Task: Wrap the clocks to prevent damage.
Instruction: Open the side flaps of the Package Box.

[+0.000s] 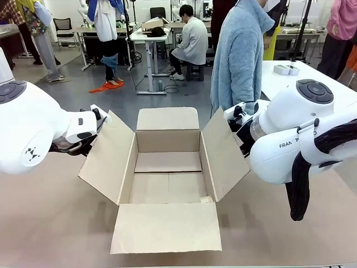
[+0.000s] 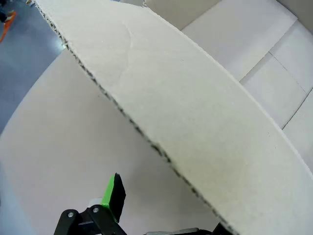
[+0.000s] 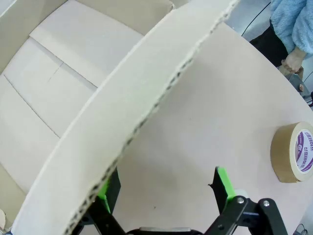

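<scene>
One cardboard box [image 1: 167, 167] sits mid-worktop [image 1: 50, 223] with four flaps spread. Two end effectors, the left end effector [image 2: 166, 210] and the right end effector [image 3: 166, 188], stand open at the side flaps' edges, with bare worktop outside. Each flap partly hides one finger. One tape roll [image 3: 292, 152] is cut off at the frame edge.

Front view: fixed on the robot's side, looks across the bench [image 1: 56, 223] at the person [image 1: 240, 56] on the far side, whole open box [image 1: 167, 162] in frame. Left wrist view: close over the left flap [image 2: 195, 112], angled down. Right wrist view: close over the right flap [image 3: 122, 122]. All three share the box's inside.
</scene>
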Tool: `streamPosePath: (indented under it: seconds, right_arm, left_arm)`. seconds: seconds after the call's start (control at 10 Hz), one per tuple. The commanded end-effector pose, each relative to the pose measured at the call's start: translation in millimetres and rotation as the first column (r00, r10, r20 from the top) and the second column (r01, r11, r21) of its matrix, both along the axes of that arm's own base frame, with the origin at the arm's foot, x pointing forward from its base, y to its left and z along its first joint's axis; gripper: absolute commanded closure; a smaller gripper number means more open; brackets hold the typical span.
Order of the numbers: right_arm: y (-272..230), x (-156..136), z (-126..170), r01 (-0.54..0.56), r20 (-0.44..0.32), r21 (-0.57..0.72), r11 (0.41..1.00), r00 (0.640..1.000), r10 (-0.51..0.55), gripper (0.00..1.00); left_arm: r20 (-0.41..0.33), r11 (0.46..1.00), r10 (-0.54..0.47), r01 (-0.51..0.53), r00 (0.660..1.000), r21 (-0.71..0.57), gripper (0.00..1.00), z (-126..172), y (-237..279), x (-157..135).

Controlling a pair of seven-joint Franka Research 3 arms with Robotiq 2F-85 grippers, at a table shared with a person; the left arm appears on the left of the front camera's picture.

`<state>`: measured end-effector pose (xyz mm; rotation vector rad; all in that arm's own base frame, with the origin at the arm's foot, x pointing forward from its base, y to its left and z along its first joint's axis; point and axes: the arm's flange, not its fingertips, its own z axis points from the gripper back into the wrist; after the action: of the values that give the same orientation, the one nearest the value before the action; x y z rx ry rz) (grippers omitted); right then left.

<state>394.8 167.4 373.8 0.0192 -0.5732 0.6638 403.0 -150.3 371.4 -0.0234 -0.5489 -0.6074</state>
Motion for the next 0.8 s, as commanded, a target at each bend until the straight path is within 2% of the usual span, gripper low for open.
streamPosePath:
  seconds: [0.0, 0.1, 0.2, 0.4, 0.7]
  right_arm:
    - [3, -2, 16, 0.018, -0.076, -0.063, 0.998, 0.997, -0.023, 0.00]
    - [10, -1, 44, 0.036, -0.098, -0.118, 0.992, 0.994, -0.048, 0.00]
    - [17, -5, 74, 0.056, -0.107, -0.144, 0.988, 0.992, -0.072, 0.00]
    - [26, -32, 135, 0.080, -0.059, -0.222, 0.972, 0.994, -0.095, 0.00]
    - [27, -58, 224, 0.182, 0.037, -0.212, 0.960, 0.983, -0.178, 0.00]
  left_arm:
    - [0.000, 1.000, 0.000, 0.000, 1.000, 0.000, 0.00, 0, 0, 0]
    - [-0.036, 1.000, -0.020, 0.020, 0.999, 0.004, 0.00, 31, -2, 7]
    - [-0.018, 0.997, -0.048, 0.049, 0.999, 0.054, 0.00, 63, -7, 6]
    - [0.023, 0.989, -0.061, 0.057, 0.998, 0.134, 0.00, 123, -6, -9]
    - [-0.005, 0.974, -0.097, 0.096, 0.995, 0.205, 0.00, 224, 0, -25]
